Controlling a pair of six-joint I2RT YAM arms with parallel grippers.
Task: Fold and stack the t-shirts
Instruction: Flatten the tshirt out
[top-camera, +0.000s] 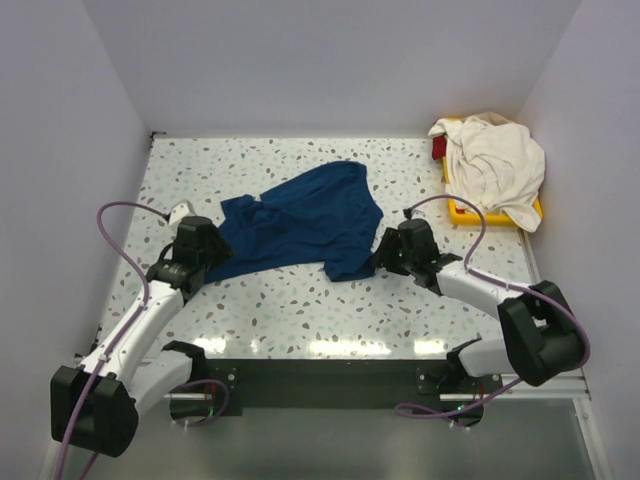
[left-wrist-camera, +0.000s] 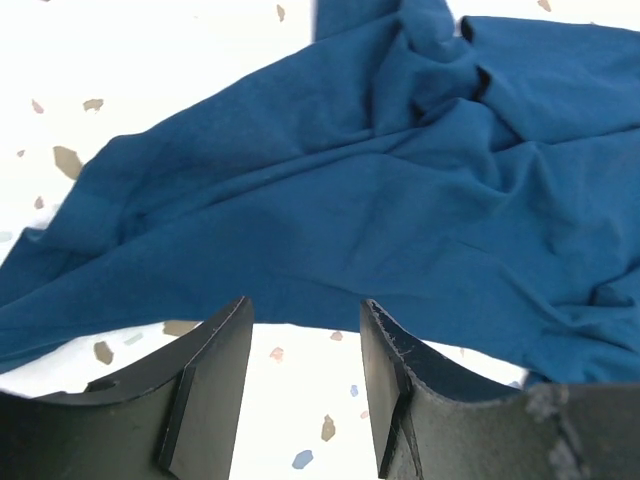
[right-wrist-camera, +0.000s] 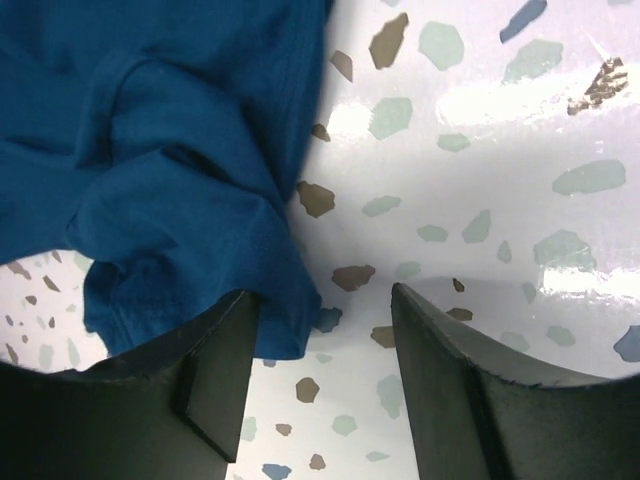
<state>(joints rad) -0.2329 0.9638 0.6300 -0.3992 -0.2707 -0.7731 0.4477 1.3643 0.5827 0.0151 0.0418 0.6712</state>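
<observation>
The dark navy t-shirt (top-camera: 305, 220) lies crumpled on the speckled table (top-camera: 300, 310), mid-table. The cream white t-shirt (top-camera: 495, 165) is heaped on the yellow tray (top-camera: 463, 212) at the back right. My left gripper (top-camera: 213, 252) is open and empty at the navy shirt's left near edge; in the left wrist view the shirt (left-wrist-camera: 400, 190) lies just beyond the fingertips (left-wrist-camera: 232, 330). My right gripper (top-camera: 380, 254) is open at the shirt's right near corner; in the right wrist view that corner (right-wrist-camera: 180, 200) lies partly between the jaws beside the left finger (right-wrist-camera: 225, 350).
White walls enclose the table on the left, back and right. A red object (top-camera: 439, 148) peeks out at the tray's back left corner. Purple cables loop from both arms. A dark mounting bar (top-camera: 320, 375) spans the near edge.
</observation>
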